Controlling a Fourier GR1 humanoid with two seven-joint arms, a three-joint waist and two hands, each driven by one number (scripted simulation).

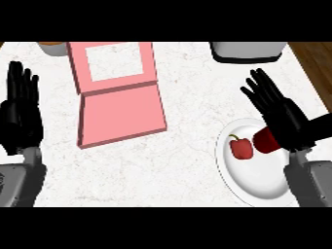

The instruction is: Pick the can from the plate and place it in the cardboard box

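- Progress is judged as barely begun: the red can is seen on the white plate, partly hidden under the right hand, beside a red pepper.
- Right hand is held over it with fingers straight, nothing grasped.
- Left hand rests released at the desk's left edge.
- Grasping, lifting and carrying to the pink box, well apart, are left.

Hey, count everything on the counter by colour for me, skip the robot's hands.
Red: 2, can and pepper
Pink: 1, box
White: 1, plate
Grey: 1, object at the top edge
Brown: 1, object at the top edge
Total: 6
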